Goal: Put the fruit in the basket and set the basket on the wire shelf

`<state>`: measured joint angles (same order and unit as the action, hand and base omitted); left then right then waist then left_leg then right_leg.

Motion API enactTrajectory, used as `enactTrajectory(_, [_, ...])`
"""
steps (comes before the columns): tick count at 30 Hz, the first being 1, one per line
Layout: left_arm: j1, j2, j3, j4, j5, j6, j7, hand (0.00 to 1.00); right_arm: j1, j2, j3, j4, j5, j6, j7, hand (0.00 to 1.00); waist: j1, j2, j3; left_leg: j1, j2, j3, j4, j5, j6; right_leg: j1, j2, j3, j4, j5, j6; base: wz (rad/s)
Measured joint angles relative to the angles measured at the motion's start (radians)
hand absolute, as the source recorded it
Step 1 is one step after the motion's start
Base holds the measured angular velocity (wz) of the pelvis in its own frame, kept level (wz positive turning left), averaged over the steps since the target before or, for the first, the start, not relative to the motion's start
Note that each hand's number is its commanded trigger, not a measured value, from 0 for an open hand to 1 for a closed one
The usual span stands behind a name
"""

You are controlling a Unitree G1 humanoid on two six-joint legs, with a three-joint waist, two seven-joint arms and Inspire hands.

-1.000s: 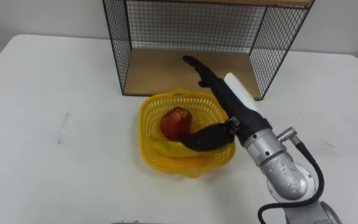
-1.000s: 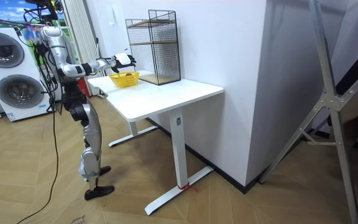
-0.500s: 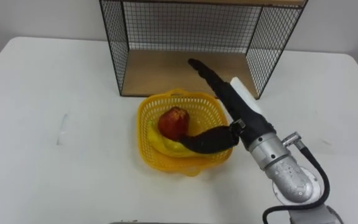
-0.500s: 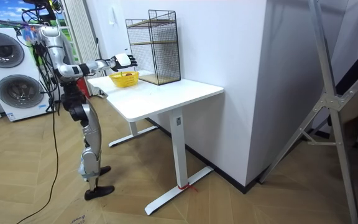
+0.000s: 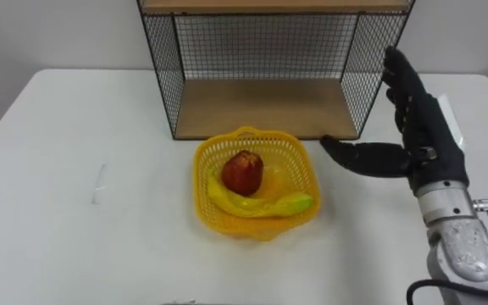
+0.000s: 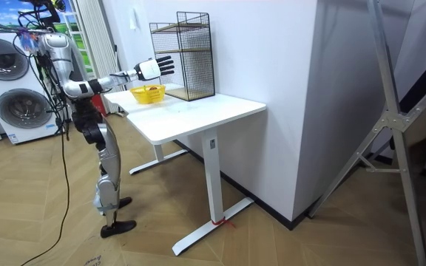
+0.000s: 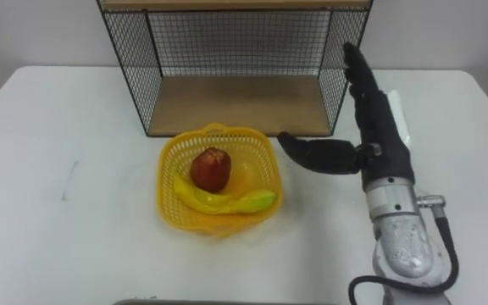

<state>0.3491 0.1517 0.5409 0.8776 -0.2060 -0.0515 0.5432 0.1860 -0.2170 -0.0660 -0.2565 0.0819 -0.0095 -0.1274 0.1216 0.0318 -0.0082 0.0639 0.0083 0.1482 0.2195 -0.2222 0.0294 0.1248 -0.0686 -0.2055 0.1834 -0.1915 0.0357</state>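
1. The robot's right hand (image 5: 426, 140) has come away from the basket (image 5: 252, 133). It now hangs to the basket's right, clear of the rim, with fingers straight, thumb stretched back toward the basket, and nothing in its grasp.
2. The yellow basket sits on the white table (image 5: 66, 237) with an apple (image 5: 242, 172) and a banana (image 5: 257, 203) inside. The fruit step looks done, but the basket has not yet been lifted.
3. Just behind the basket stands the wire shelf (image 5: 261, 106), its wooden floor bare and its front apparently open. The way in looks clear, though the mesh side walls leave little room to spare.
4. A faint mark (image 5: 100, 182) lies on the table well left of the basket. In the room view, washing machines (image 6: 6, 89) stand far off.
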Motion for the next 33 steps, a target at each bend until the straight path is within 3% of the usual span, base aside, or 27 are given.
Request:
enactTrajectory(4, [0.003, -0.001, 0.047, -0.169, -0.001, -0.042, 0.213, 0.0, 0.03, -0.003, 0.001, 0.0, -0.021, 0.0, -0.041, 0.0, 0.019, -0.01, -0.0038, 0.002, -0.004, 0.0, -0.013, 0.011, 0.001, -0.005, -0.002, 0.0, -0.004, 0.0, 0.0, 0.0])
enactTrajectory(8, [0.019, -0.01, 0.048, -0.433, -0.042, -0.062, 0.393, 0.0, 0.053, -0.003, 0.002, 0.0, -0.047, 0.002, -0.071, 0.0, 0.03, -0.025, -0.0086, 0.002, -0.005, 0.0, -0.014, 0.013, 0.001, -0.004, -0.001, 0.007, -0.009, 0.0, -0.001, 0.0])
enactTrajectory(13, [0.014, -0.022, 0.041, -0.71, 0.012, -0.08, 0.483, 0.0, 0.071, -0.002, -0.003, 0.001, -0.055, 0.001, -0.077, 0.0, 0.033, -0.024, -0.0079, 0.001, -0.007, -0.01, -0.013, 0.012, 0.001, -0.003, -0.002, -0.005, -0.009, 0.001, -0.001, 0.05])
enactTrajectory(15, [0.011, -0.022, 0.033, -0.85, 0.027, -0.093, 0.506, 0.0, 0.071, -0.001, -0.014, 0.002, -0.049, 0.001, -0.069, 0.0, 0.016, -0.018, -0.0052, -0.007, -0.007, -0.021, -0.012, 0.012, 0.001, -0.005, -0.002, -0.022, -0.009, 0.001, -0.001, 0.13])
enactTrajectory(17, [-0.004, -0.022, 0.02, -0.897, 0.071, -0.111, 0.511, 0.0, 0.071, 0.002, -0.029, 0.002, -0.036, 0.001, -0.066, 0.0, 0.015, -0.011, -0.0024, -0.01, -0.007, -0.023, -0.013, 0.012, 0.001, -0.005, -0.002, -0.023, -0.01, 0.001, -0.001, 0.05])
enactTrajectory(22, [-0.019, -0.023, -0.074, -0.955, 0.077, -0.126, 0.46, 0.0, 0.084, 0.011, -0.035, 0.015, 0.045, -0.014, -0.048, 0.0, 0.0, 0.006, 0.0084, -0.01, -0.014, -0.026, -0.014, 0.013, 0.0, -0.008, -0.001, -0.022, -0.01, 0.001, -0.001, 0.01])
enactTrajectory(24, [-0.024, -0.023, -0.138, -0.985, 0.077, -0.13, 0.376, 0.0, 0.085, 0.024, -0.036, 0.041, 0.119, -0.025, -0.006, 0.0, -0.019, -0.002, 0.0102, -0.02, -0.015, -0.043, -0.011, 0.013, 0.0, -0.008, -0.002, -0.044, -0.01, 0.001, -0.001, 0.19])
enactTrajectory(28, [-0.036, -0.023, -0.265, -1.008, 0.033, -0.148, 0.218, 0.0, 0.085, 0.042, -0.032, 0.1, 0.204, -0.04, 0.063, 0.0, -0.03, -0.025, 0.0123, -0.018, -0.016, -0.044, -0.01, 0.013, 0.0, -0.001, -0.002, -0.041, -0.013, 0.001, -0.001, 0.03])
enactTrajectory(33, [-0.068, -0.026, -0.396, -0.99, -0.121, -0.151, 0.014, 0.0, 0.085, 0.069, -0.012, 0.176, 0.323, -0.09, 0.128, 0.0, -0.04, -0.045, 0.0158, -0.015, -0.016, -0.029, -0.004, 0.013, 0.0, 0.0, -0.004, -0.018, -0.014, 0.001, -0.001, -0.1])
